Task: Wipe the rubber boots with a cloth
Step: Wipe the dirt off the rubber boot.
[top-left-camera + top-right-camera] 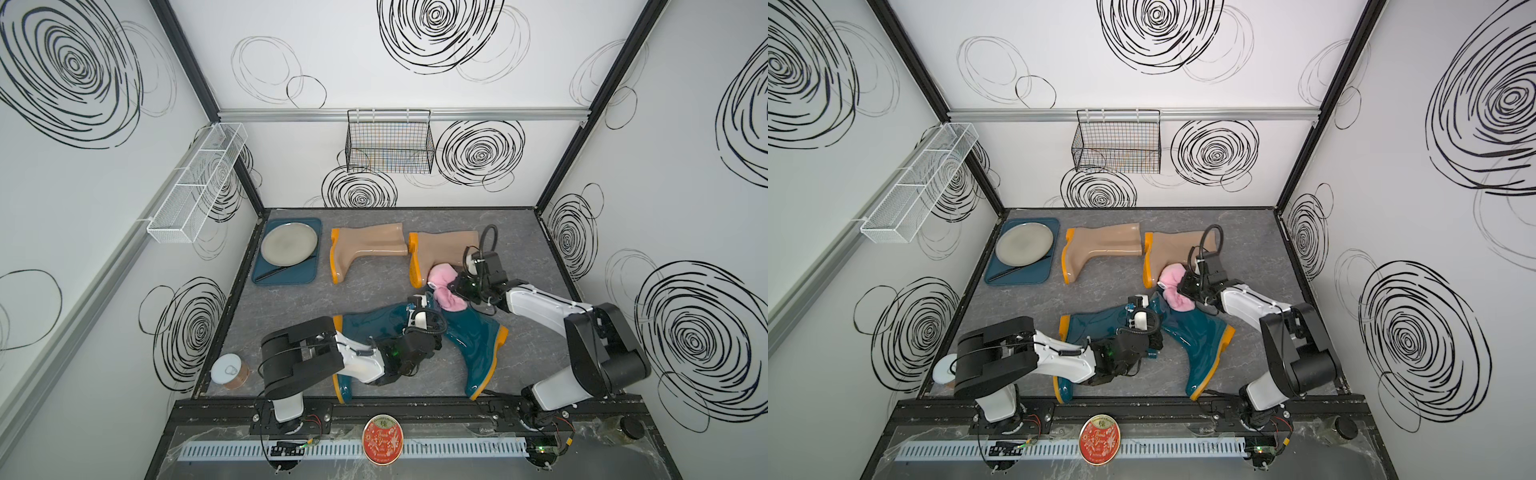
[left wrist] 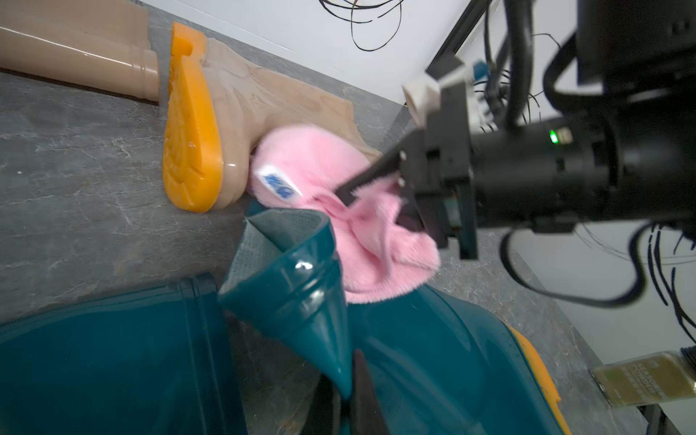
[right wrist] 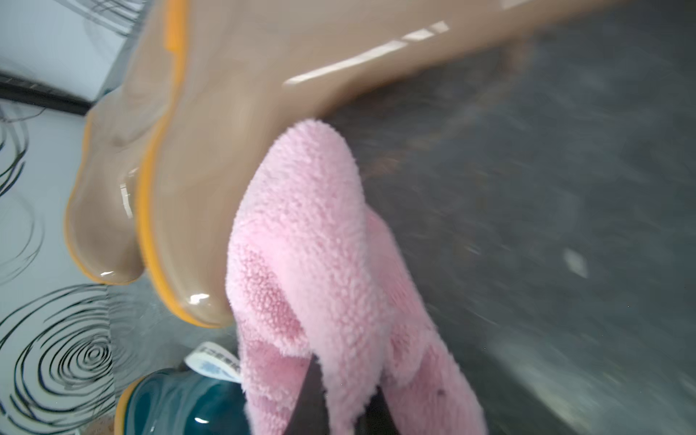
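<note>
While my right gripper [image 1: 456, 289] pinches the fluffy pink terry cloth [image 1: 441, 276], bunched between a beige-tan rubber boot [image 1: 440, 249] toe and the glossy dark-teal rubber boot [image 2: 433, 357] cuff, my left gripper [image 2: 354, 388] squeezes that cuff.

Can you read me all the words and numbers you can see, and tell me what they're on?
"Thank You": on the round red tin, in curly letters; its smaller print is too small to read.
Blue print on the white tag of the pink cloth: too blurred to read.
Label on the olive jar: too blurred to read.
</note>
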